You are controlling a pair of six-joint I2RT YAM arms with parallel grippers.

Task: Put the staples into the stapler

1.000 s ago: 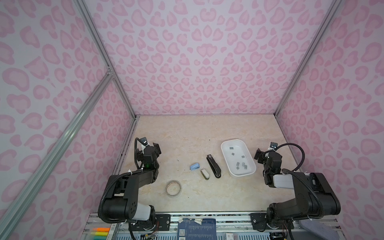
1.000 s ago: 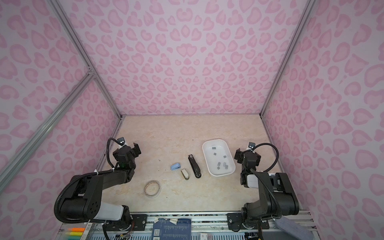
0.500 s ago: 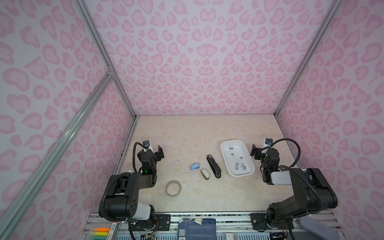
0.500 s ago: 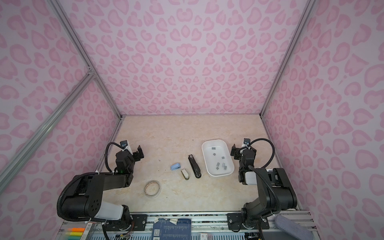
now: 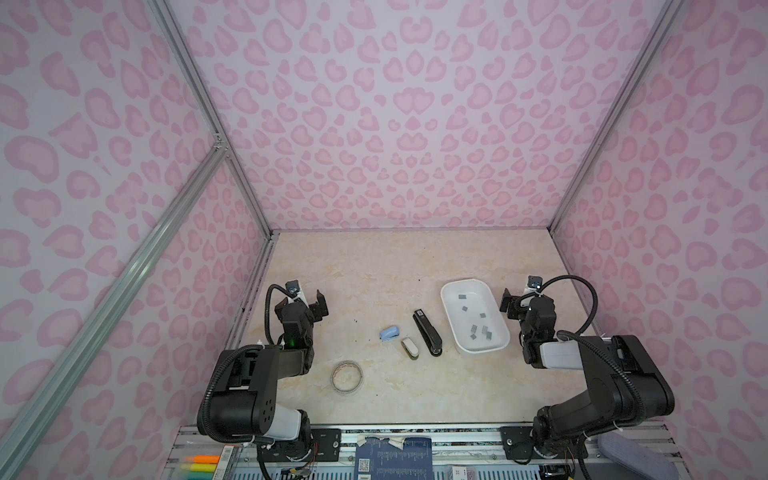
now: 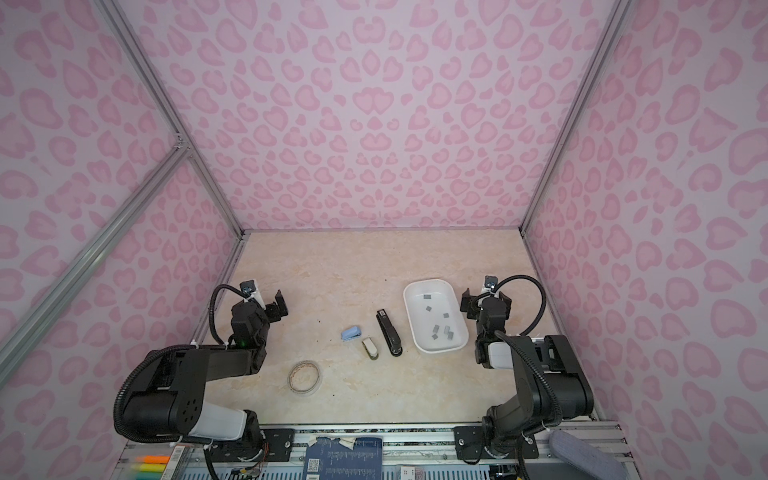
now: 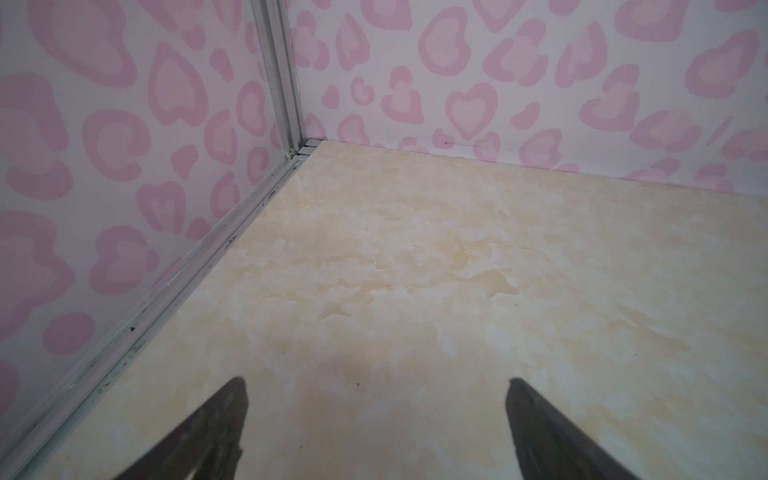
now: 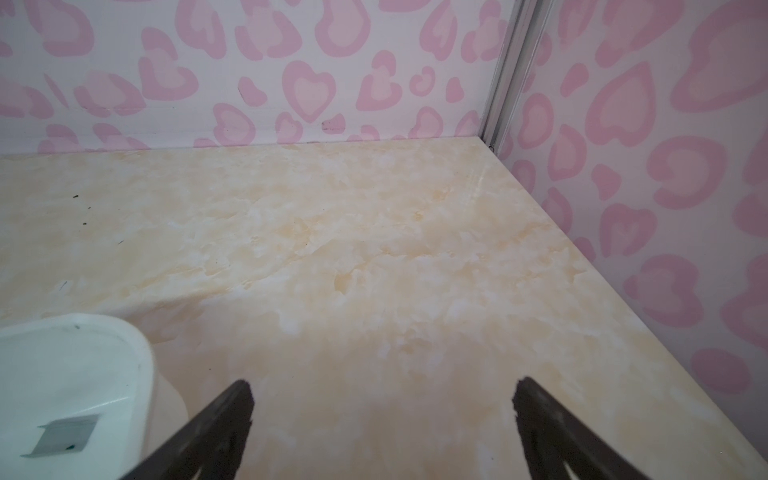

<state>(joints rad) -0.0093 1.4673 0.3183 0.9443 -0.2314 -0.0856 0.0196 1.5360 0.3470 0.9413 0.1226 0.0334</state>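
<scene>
While both arms sit low at the near edge of the table (image 5: 374, 270), neither holds anything. The left gripper (image 5: 307, 302) hangs near the left wall with its jaws spread wide, and its wrist view shows only bare marbled surface between the two dark fingers (image 7: 224, 419). The right gripper (image 5: 521, 301) is likewise wide open just beside the far right corner of the white tray (image 5: 451, 324), not touching it. The staples (image 5: 485, 331) lie scattered inside that tray as small grey strips, most of them toward its near end; the right wrist view catches one strip (image 8: 66, 434) lying flat on the tray floor. Left of the tray, the black stapler (image 5: 427, 333) lies closed on the table, with a small cream stapler (image 5: 409, 348) just beside it and a small blue stapler (image 5: 390, 333) a little further left. A tape roll (image 5: 336, 380) lies flat nearer the front, well apart from them.
</scene>
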